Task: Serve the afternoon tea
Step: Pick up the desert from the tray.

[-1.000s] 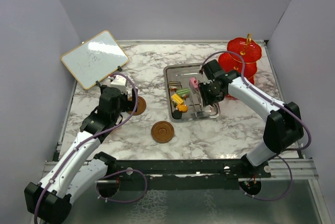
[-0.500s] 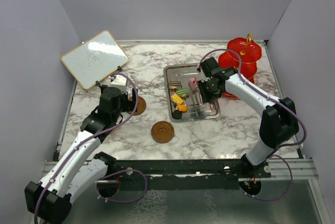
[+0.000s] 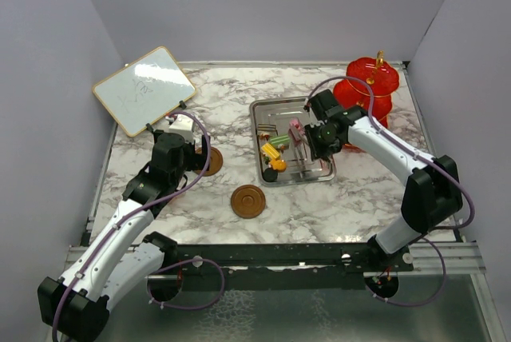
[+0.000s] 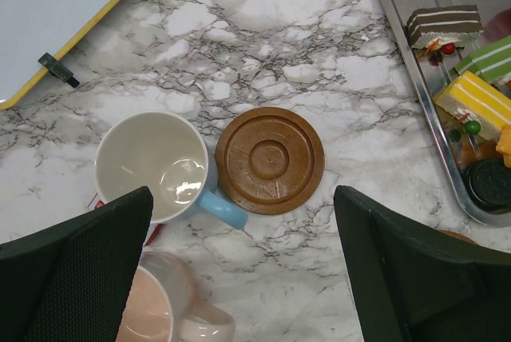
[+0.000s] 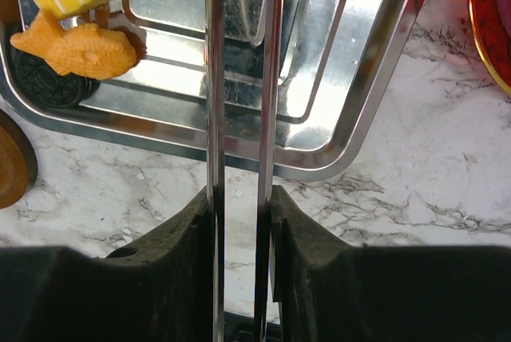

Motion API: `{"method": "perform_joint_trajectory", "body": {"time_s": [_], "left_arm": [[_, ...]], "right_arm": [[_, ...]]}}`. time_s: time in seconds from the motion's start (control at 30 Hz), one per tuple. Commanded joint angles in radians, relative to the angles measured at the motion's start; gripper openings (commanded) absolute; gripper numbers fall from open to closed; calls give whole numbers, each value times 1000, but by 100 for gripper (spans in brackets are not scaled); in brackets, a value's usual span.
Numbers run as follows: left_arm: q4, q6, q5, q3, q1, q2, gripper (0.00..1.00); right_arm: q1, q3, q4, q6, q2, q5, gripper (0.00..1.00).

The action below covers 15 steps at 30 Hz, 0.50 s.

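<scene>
I judge little is served yet. My right gripper pinches thin steel tongs over the rectangular steel tray at mid-frame, where the small colourful cake pieces lie. I can make out a purple piece on the red translucent three-tier stand at upper right. My left gripper hangs wide above the blue cup, which stands just beside a round brown saucer, not on it

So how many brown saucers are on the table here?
2. The front saucer lies on the table before the steel tray; the second saucer sits beside the blue cup, partly under the left arm from above. No more visible.
</scene>
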Motion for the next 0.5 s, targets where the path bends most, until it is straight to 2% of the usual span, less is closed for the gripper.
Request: {"method": "perform_joint_trajectory", "body": {"time_s": [0.0,0.13,0.3,0.47], "left_arm": [[-3,5,16,36,5,-4,99],[-2,5,19,38,5,-2,99],[-1,6,19,38,6,-4,99],[-3,6,18,36,5,-4,99]], "right_arm": [[-1,-36,8,32,-50,8,26],[-1,-61,12,42,-61,3,28],[-1,-56,21,42,-55,11,38],[-1,-38,19,40,-49,5,41]]}}
